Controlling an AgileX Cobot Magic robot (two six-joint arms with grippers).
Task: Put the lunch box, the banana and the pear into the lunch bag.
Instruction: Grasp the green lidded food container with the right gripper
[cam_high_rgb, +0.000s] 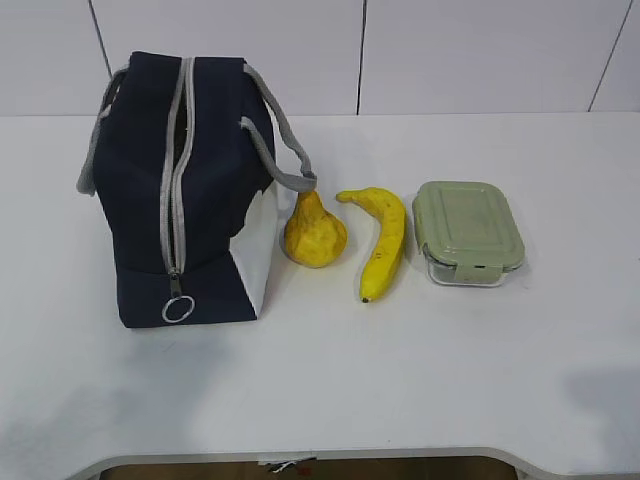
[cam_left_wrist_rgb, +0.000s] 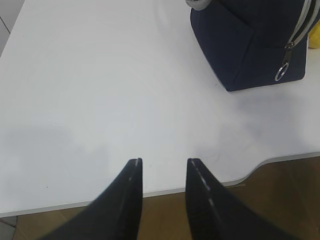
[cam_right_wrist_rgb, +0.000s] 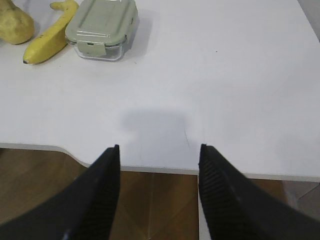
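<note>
The navy lunch bag (cam_high_rgb: 185, 190) stands at the left of the white table, its grey zipper open, ring pull (cam_high_rgb: 177, 309) hanging at the front. Right of it lie the yellow pear (cam_high_rgb: 314, 233), the banana (cam_high_rgb: 383, 241) and the lunch box (cam_high_rgb: 468, 232) with its sage-green lid, in a row. My left gripper (cam_left_wrist_rgb: 164, 162) is open and empty over the table's front edge; the bag (cam_left_wrist_rgb: 250, 45) is at its upper right. My right gripper (cam_right_wrist_rgb: 159, 148) is open and empty over the front edge; the lunch box (cam_right_wrist_rgb: 102, 27), banana (cam_right_wrist_rgb: 49, 36) and pear (cam_right_wrist_rgb: 15, 22) are at its upper left.
The table's front edge (cam_high_rgb: 330, 458) has a curved cut-out in the middle, with brown floor below. A white panelled wall (cam_high_rgb: 400, 50) stands behind the table. Neither arm shows in the exterior view.
</note>
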